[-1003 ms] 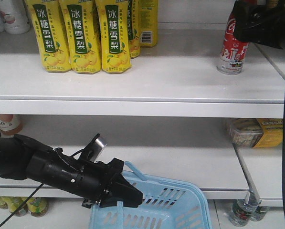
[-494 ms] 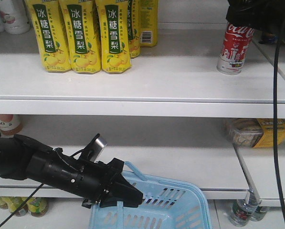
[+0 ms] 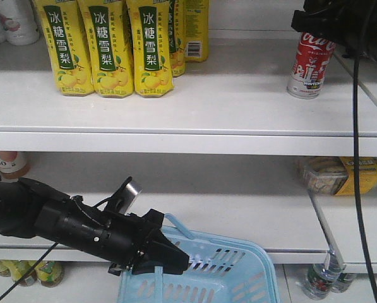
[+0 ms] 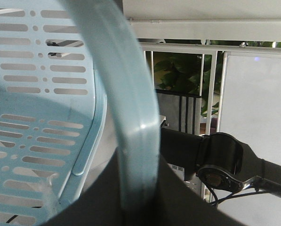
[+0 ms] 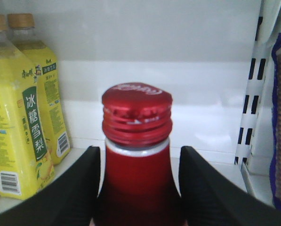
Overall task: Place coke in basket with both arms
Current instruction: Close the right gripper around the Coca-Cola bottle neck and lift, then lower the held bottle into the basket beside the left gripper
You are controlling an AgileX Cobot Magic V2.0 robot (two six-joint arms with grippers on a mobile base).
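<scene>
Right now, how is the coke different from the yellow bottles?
The coke is red with a red cap; the yellow bottles have tan caps. The coke stands alone, flanked by the right gripper; the yellow bottles crowd together at left. Both stand upright on one shelf.

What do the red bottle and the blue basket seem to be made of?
The bottle looks like metal, probably aluminium: glossy red coat, a bare silvery ring under the ribbed screw cap. The basket looks like moulded plastic: pale blue, smooth with a soft sheen, slightly translucent at the handle, with slotted walls.
</scene>
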